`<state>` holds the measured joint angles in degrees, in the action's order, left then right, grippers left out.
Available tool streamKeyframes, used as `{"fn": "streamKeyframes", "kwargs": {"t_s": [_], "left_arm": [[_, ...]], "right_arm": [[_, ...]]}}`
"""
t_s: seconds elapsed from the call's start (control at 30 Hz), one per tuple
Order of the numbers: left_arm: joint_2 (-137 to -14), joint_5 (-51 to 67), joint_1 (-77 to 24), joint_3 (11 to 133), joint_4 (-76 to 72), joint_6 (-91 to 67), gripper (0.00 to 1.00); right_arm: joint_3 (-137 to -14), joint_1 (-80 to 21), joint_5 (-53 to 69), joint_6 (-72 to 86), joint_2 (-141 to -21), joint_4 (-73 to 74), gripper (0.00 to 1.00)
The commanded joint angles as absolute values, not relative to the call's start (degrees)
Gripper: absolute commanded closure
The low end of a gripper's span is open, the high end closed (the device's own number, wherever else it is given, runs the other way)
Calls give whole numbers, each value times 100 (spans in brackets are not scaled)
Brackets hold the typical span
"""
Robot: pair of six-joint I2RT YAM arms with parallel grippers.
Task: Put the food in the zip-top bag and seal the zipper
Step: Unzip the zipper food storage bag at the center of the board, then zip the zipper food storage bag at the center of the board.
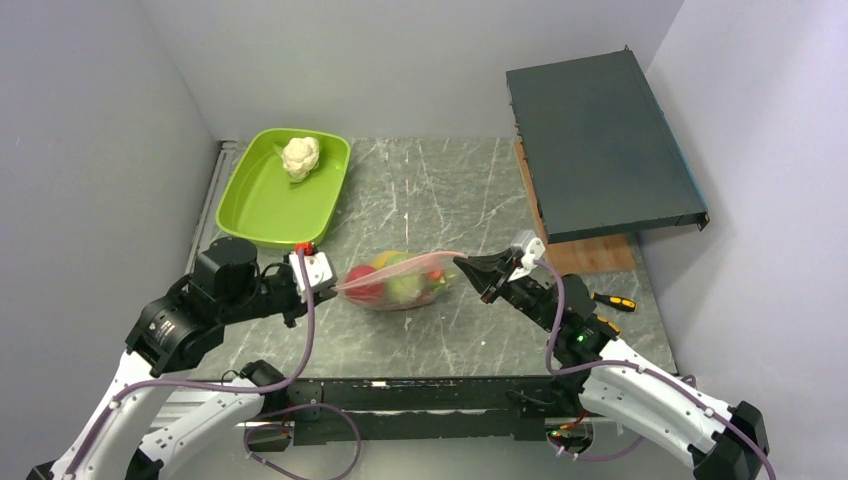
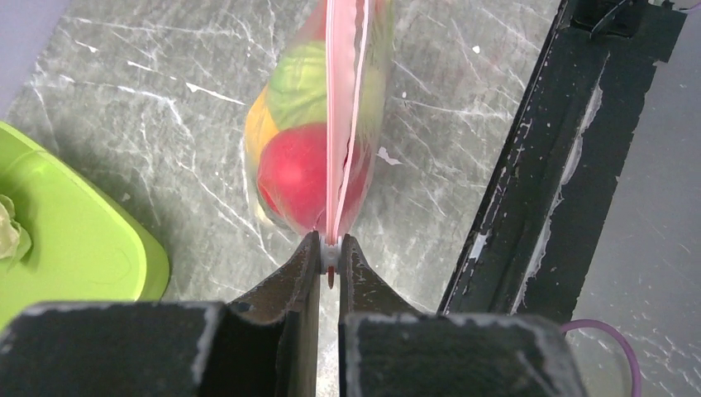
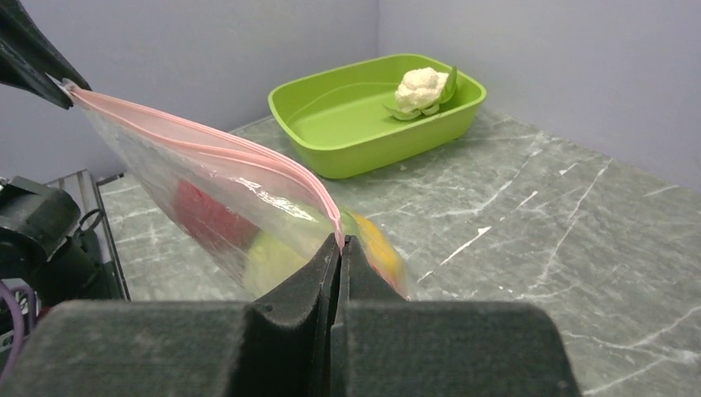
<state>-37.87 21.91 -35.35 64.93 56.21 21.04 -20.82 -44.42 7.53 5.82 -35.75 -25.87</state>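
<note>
Because the clear film blurs them, the food (image 2: 298, 169) in the one zip-top bag (image 1: 395, 290) is hard to count: red, green and yellow pieces show. Both arms reach inward, left fingers (image 2: 291, 281) and right fingers (image 3: 302, 285) each clamped on a zipper (image 3: 207, 145) end, the bag stretched between them over the bench (image 1: 440, 190). One cauliflower (image 1: 300, 157) lies in one green tray (image 1: 260, 205).

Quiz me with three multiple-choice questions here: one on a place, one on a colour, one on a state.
1. Where is the white toy cauliflower? A in the lime-green plastic tray; B in the clear plastic bag; C nowhere in view.
2. The bag's mouth strip is: A blue; B pale pink; C black.
3. The bag is held by: A left gripper alone; B left and right gripper; C neither.
Answers: A, it sits in the tray; B, plainly pink; B, each pinches one strip end.
</note>
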Motion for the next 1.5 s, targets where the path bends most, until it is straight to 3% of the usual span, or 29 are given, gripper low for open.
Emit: {"fn": "streamKeyframes", "kwargs": {"t_s": [0.0,0.03,0.1,0.17,0.27,0.4,0.67,1.0,1.1,1.33,1.47], "left_arm": [[-4007,2151,-3522,6516,5790,1910,99],[-4080,2190,-3520,6539,5772,1839,92],[-4184,1889,-3524,6553,5707,1602,60],[-4100,1577,-3524,6419,5560,1490,41],[-3555,1322,-3520,5864,5011,1527,31],[-2501,1329,-3521,4895,3858,1580,26],[-1237,2112,-3512,2992,1547,2186,27],[-1233,2473,-3515,2651,701,1719,33],[-1254,2622,-3511,2748,876,1734,44],[-1488,2695,-3514,2911,1185,1780,85],[-1540,2783,-3511,2974,1194,1805,98]], "right_arm": [[-2334,-4350,458,476,-3597,-2302,100],[-2430,-4345,532,503,-3677,-2236,100],[-2561,-4346,615,556,-3788,-2139,100],[-2560,-4349,529,657,-3789,-2127,100],[-2445,-4353,294,770,-3648,-2145,100],[-2417,-4352,48,973,-3469,-1995,100],[-2426,-4338,100,1051,-3441,-2021,100],[-2465,-4337,268,974,-3452,-2014,100],[-2469,-4341,296,959,-3425,-1996,100],[-2483,-4340,364,928,-3341,-1930,100],[-2662,-4342,505,687,-3346,-1589,100]]}}
